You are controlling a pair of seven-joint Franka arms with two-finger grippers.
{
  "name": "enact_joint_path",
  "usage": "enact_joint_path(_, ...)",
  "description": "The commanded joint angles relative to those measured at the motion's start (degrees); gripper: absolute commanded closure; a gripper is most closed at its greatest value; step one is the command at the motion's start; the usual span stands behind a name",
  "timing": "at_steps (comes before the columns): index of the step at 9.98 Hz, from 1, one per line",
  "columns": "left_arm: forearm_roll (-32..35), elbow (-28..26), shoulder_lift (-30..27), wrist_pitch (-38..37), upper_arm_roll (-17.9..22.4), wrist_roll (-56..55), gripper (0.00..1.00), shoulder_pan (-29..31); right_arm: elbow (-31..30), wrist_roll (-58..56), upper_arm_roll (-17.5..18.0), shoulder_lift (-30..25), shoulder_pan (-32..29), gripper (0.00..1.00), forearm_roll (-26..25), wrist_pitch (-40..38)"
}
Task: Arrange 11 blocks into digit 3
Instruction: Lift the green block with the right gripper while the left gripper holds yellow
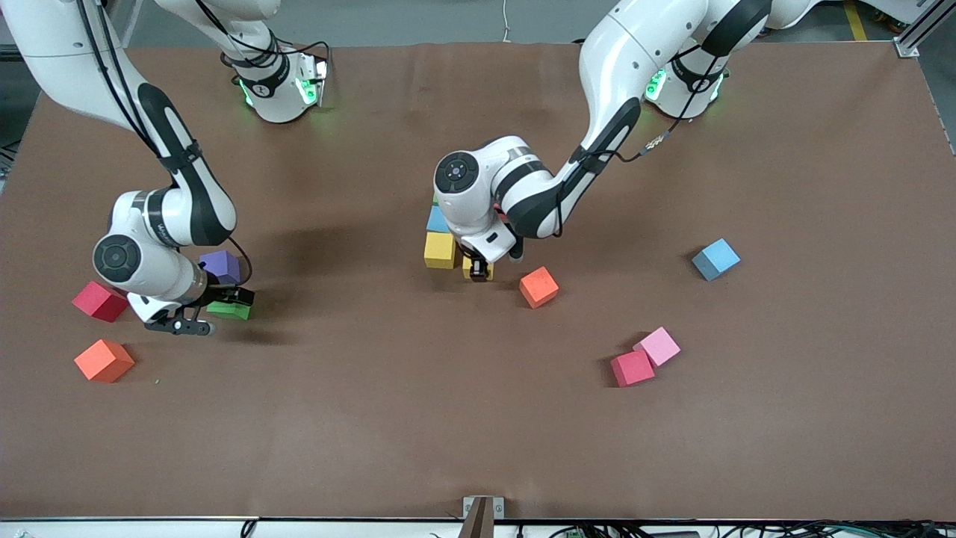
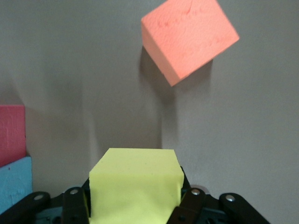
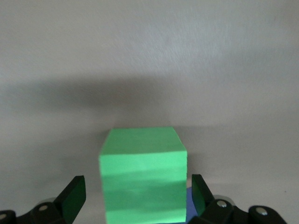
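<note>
Left gripper (image 1: 479, 270): sitting just above centre of the front frame, a little above the table, its fingers (image 2: 74, 205) clamping a yellow block (image 2: 135, 186) from both sides.
Held yellow block: filling the bottom centre of the left wrist frame, showing only as a sliver under the hand in the front frame, just beside the second yellow block (image 1: 440, 249).
Digit 3 so far: a short column is showing at centre frame, the second yellow block lowest, a blue block (image 1: 436, 219) touching it above, a green edge (image 1: 435, 199) peeking out over that; the arm is hiding the rest, though a red block (image 2: 11, 133) is showing at the left edge of the left wrist frame.
Orange block (image 1: 538, 287): lying loose right of the left gripper, turned at an angle.
Right gripper (image 1: 196, 323): working at the left of the front frame, fingers (image 3: 74, 196) spread wide on either side of a green block (image 3: 142, 175), clear gaps on both sides.
Purple block (image 1: 220, 267): sitting just above the green one in the front frame.
Left-side strays: a dark red block (image 1: 99, 301) and another orange block (image 1: 104, 360), lower left.
Right-side strays: a light blue block (image 1: 715, 258) at right; a pink block (image 1: 657, 346) touching a red block (image 1: 632, 368) at lower right.
</note>
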Motion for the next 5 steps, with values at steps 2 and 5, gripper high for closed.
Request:
enact_joint_path(2, 1.2, 1.2, 1.9, 2.8, 0.7, -2.6, 0.87, -1.7, -3.4, -0.2, 1.5, -1.4, -2.4, 0.07, -0.7, 2.1)
enact_joint_path(5, 1.3, 1.1, 2.6, 2.9, 0.6, -3.2, 0.87, -2.6, -1.3, -0.1, 1.8, -1.3, -2.2, 0.46, -0.5, 2.2)
